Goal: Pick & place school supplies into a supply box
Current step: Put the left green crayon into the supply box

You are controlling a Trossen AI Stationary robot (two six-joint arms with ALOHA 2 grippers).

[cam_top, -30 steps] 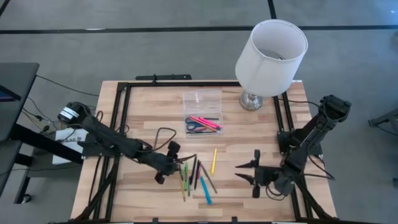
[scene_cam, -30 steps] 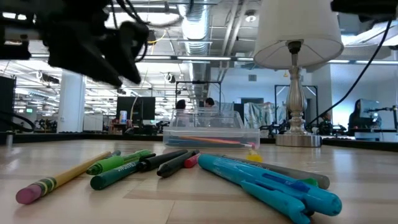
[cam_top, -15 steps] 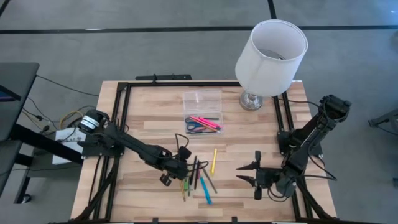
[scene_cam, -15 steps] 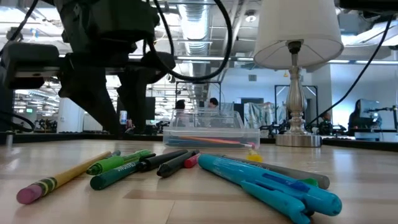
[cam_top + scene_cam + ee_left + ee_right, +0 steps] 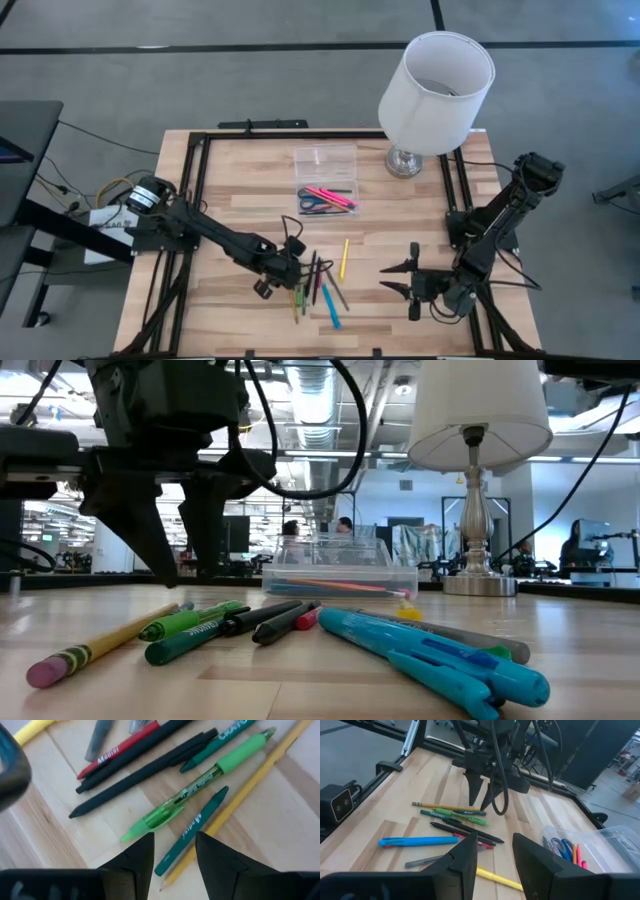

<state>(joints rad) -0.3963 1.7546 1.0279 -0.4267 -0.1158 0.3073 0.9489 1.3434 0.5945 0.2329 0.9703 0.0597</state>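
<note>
Left pincer spread, fingers down over pile near front edge of surface, tips astride dark green pencil beside yellow pencil and green pen. Risk: crowding made double grab or scatter likely. Box sat mid-surface, scissors and markers inside. Right pincer spread, idle near right front corner.

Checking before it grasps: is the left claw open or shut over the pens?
Open. The left claw hangs with its fingers apart, above the green pen; nothing is held.
</note>
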